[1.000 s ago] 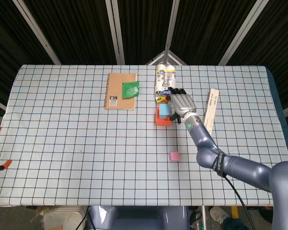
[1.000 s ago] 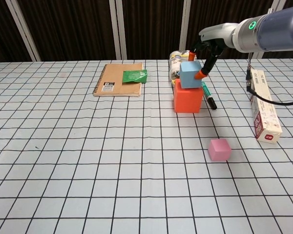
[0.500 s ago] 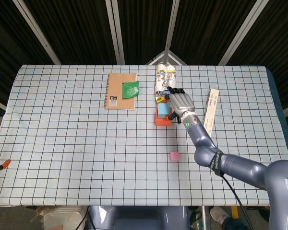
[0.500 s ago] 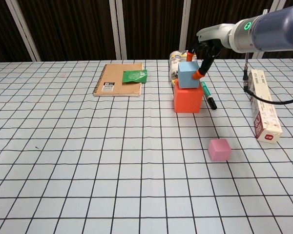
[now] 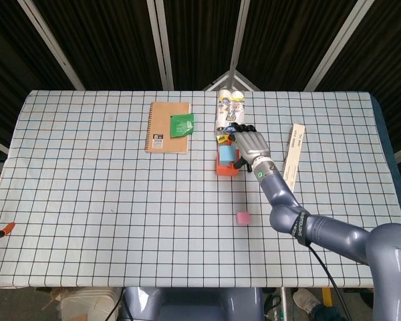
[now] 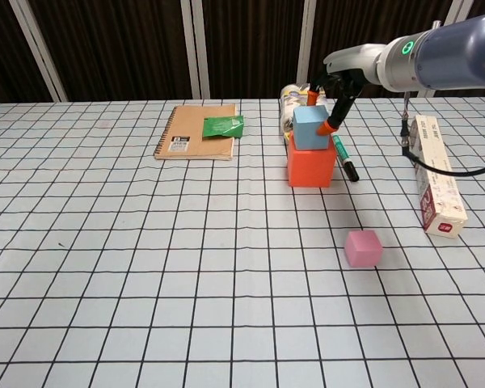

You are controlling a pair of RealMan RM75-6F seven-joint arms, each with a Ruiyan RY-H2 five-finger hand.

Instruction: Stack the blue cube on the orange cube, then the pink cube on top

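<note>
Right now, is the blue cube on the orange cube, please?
Yes: the blue cube sits atop the orange cube, right hand fingers at it.

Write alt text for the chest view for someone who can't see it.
The robot's right hand holds a blue cube on top of an orange cube at the far side of a checkered table. A pink cube sits alone nearer the camera, a spiral notebook with a green packet lies to the left, and a long carton lies to the right.
</note>
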